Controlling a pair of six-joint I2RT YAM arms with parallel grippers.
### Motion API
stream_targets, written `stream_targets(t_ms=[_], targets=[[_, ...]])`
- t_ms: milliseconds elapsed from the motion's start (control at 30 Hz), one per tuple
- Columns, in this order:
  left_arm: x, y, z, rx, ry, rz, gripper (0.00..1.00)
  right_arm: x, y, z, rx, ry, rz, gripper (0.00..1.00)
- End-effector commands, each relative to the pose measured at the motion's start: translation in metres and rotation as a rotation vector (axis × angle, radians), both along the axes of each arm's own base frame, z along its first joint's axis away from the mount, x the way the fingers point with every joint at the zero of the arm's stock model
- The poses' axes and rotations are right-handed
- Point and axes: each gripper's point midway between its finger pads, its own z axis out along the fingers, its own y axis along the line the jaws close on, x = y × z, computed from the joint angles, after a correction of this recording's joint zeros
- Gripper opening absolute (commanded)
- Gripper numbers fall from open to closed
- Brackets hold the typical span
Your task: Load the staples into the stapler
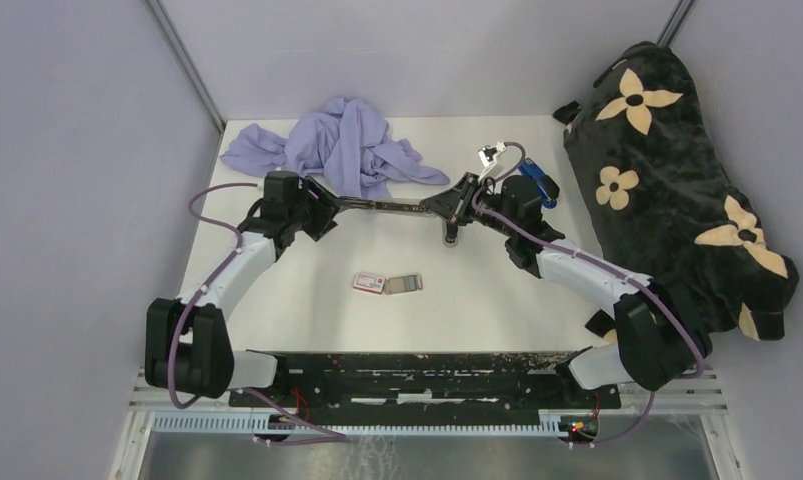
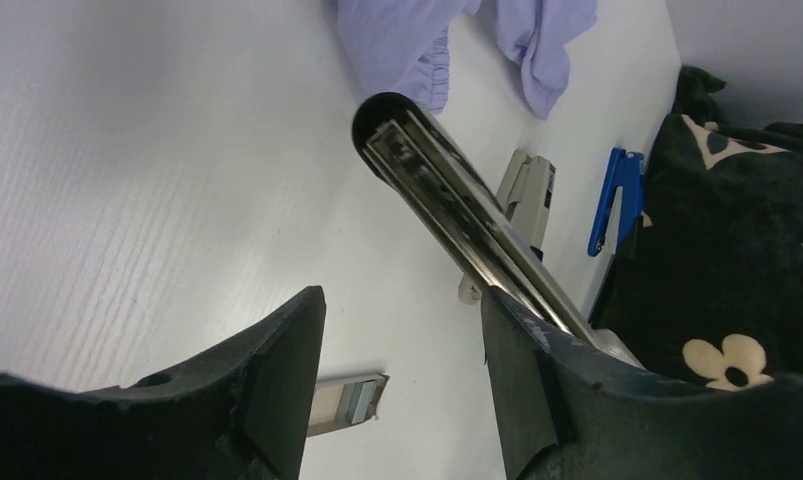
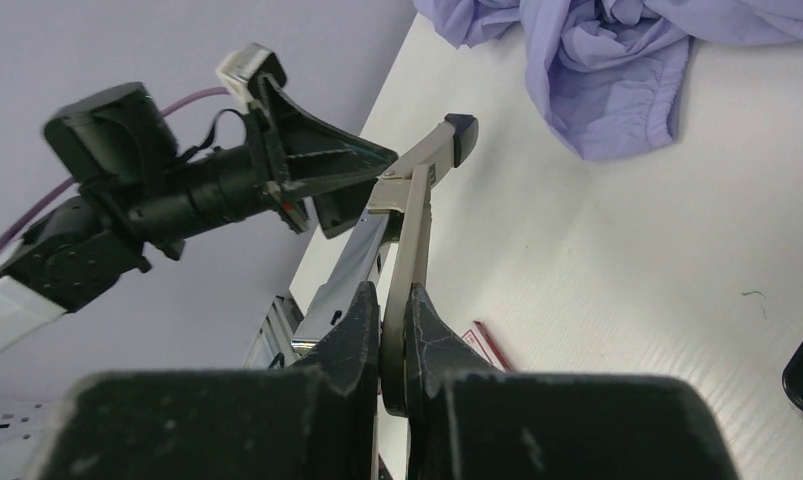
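Chrome-railed stapler [image 1: 385, 205] is hanging opened flat above the tabletop [image 1: 497, 300] — right fingers [image 3: 352, 330] are pinching its thin arm, left fingers [image 2: 277, 370] are standing spread beside the rail. Staples [image 1: 402, 285] are lying in their grey tray [image 1: 418, 283] — just beside the red-and-white box [image 1: 368, 283].

A white table [image 1: 307, 310] with a faint wood grain fills the middle, boxed in by plain lavender-grey walls at 12 o'clock [image 1: 417, 50], 9 o'clock [image 1: 67, 200] and 3 o'clock [image 1: 767, 60]. Thin metal struts run up the corners at 11 o'clock [image 1: 187, 65] and 1 o'clock [image 1: 677, 15]. A slotted metal rail [image 1: 377, 425] edges the table at 6 o'clock. The light is soft and even.
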Motion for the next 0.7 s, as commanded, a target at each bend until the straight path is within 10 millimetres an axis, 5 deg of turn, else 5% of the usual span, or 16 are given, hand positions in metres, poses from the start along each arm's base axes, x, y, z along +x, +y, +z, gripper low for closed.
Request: stream_targets(t_ms=[0,300,667], targets=[[-0.002,0.007,0.043,-0.028,-0.064,0.085,0.68,0.006,0.01,0.028,0.029,-0.173,-0.023,0.01],[-0.016,-0.024,0.055,-0.112,0.022,0.039,0.74,0.003,0.036,0.014,0.002,-0.274,-0.074,0.01],[-0.024,-0.049,0.031,-0.213,0.122,0.048,0.77,0.0,0.046,0.01,0.041,-0.316,-0.139,0.01]])
